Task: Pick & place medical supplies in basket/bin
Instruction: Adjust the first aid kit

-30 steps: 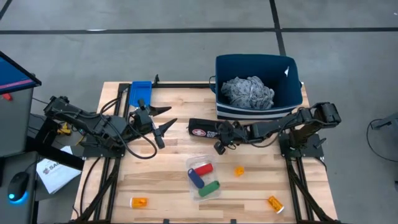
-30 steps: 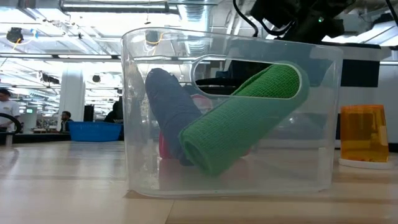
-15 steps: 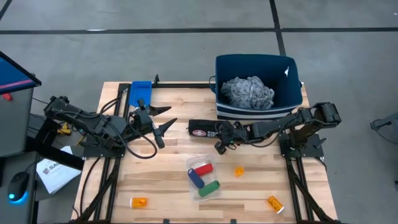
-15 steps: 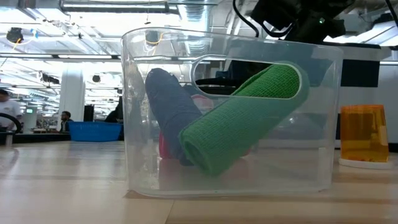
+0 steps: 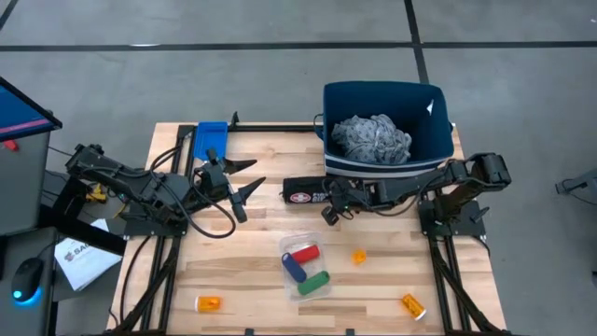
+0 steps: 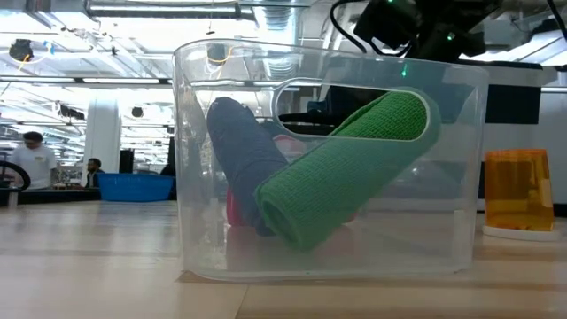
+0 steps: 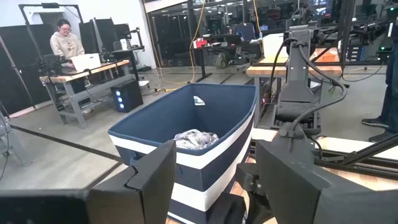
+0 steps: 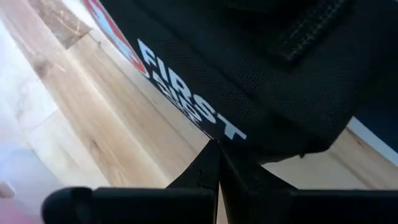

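The navy-blue bin (image 5: 438,140) (image 7: 205,149) stands at the table's far right with the grey mottled cloth (image 5: 371,137) (image 7: 196,138) inside it. Red (image 5: 305,253), blue (image 5: 295,269) and green (image 5: 314,282) rolls lie in a clear tub (image 5: 285,250) (image 6: 213,230). Orange pill bottles (image 5: 359,256) (image 5: 209,303) (image 5: 411,304) rest on the wood. My right gripper (image 5: 326,213) (image 8: 217,155) is shut at a black first-aid pouch (image 5: 303,193) lying in front of the bin. My left gripper (image 5: 250,179) (image 7: 211,186) hovers open at centre left. My right gripper's shut fingertips (image 8: 214,163) meet the black pouch's edge (image 8: 249,149) on its side toward the table's right, coming steeply down from that side. Whether any fabric lies between the fingers I cannot tell. The pouch lies on the table.
A blue flat object (image 5: 211,137) sits at the far left of the table. The clear tub fills the low view, with one orange bottle (image 6: 518,190) to its right. People work at desks in the room behind. Bare wood lies along the near edge between the bottles.
My right gripper has moved a little toward the table's far edge, closer to the black pouch. The pouch, the tub and the bottles have stayed in place.
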